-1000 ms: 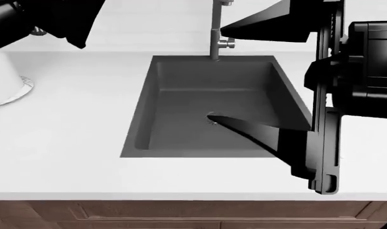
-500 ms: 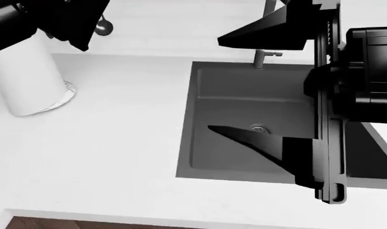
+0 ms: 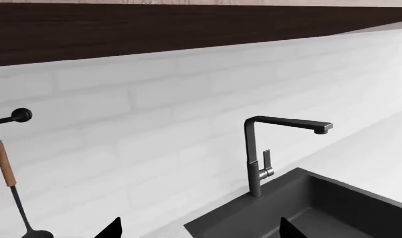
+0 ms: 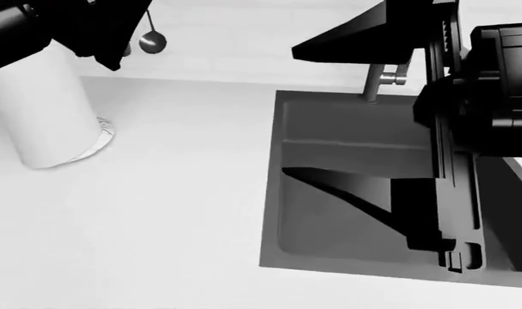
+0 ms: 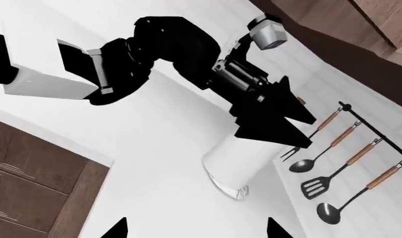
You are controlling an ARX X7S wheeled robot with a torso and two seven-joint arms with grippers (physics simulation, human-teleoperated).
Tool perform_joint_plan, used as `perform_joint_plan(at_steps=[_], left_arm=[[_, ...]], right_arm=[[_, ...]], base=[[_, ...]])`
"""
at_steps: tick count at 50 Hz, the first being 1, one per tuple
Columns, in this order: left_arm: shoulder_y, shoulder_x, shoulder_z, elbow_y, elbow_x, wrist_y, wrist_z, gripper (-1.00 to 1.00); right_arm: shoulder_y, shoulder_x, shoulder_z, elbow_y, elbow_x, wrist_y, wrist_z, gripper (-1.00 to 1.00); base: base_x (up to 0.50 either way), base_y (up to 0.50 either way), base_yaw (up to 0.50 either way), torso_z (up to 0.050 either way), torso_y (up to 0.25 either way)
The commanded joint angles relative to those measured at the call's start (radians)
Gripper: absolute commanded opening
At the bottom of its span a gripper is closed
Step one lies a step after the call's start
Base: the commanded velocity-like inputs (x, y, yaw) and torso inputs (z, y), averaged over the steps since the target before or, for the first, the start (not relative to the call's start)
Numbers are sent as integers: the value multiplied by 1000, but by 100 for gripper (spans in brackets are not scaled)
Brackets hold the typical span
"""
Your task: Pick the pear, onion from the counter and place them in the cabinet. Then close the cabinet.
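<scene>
A broad, smooth white tabletop (image 4: 158, 212) is seen from the head view, with a dark grey rectangular sink (image 4: 347, 193) set into its right half. A dark metal tap with a square spout (image 3: 260, 153) stands at the sink's far edge, against a wall of white brick tiles (image 3: 154, 129). At the far left of the tabletop a tall white cylinder, like a roll of paper towel (image 4: 42, 109), stands upright on a pale round base. Behind it, on the wall, a dark rail (image 5: 376, 136) carries utensils with wooden handles: a fork, a spoon, a slotted turner (image 5: 313, 187) and a ladle. The black right gripper (image 4: 351, 112) is held above the sink, close to the head camera, its jaws spread wide apart, one finger (image 4: 355, 38) at the far side and the other (image 4: 347, 190) over the basin, with nothing between them. The black left gripper (image 5: 290, 124) is raised over the white cylinder at the far left; its jaws are spread apart, as the wide gap between the tips in its own wrist view shows. Neither the pear nor the onion is seen in any view, so their place cannot be told. A dark wooden cabinet underside (image 3: 187, 29) is seen above the tiled wall.
</scene>
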Motion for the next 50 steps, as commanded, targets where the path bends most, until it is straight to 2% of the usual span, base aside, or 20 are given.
perform_joint_plan(at_steps=[1,6,12,22,33,45,50], left_arm=[[-5,2,2,-3,-1,2,1,100],[-3,2,3,-1,0,4,1,100],[-2,3,4,1,-1,5,0,100],[1,2,6,3,0,10,2,100],[0,-2,2,14,-12,6,-5,100],[2,-6,-12,31,-38,-2,-25,100],[3,-7,-12,32,-40,-2,-25,100]], right_arm=[[-2,-3,16,10,19,-12,10,100],[-12,2,20,6,17,-19,14,100],[-5,6,20,3,17,-15,7,100],[-13,13,30,-6,23,-27,9,100],[-8,15,38,-8,30,-31,10,100],[8,19,37,-7,24,-20,10,100],[12,20,38,-4,32,-12,16,100]], base=[[0,0,500,0,0],[0,0,462,0,0],[23,3,0,0,0],[435,55,0,0,0],[96,-30,0,0,2],[-1,0,0,0,0],[-261,-291,0,0,0]])
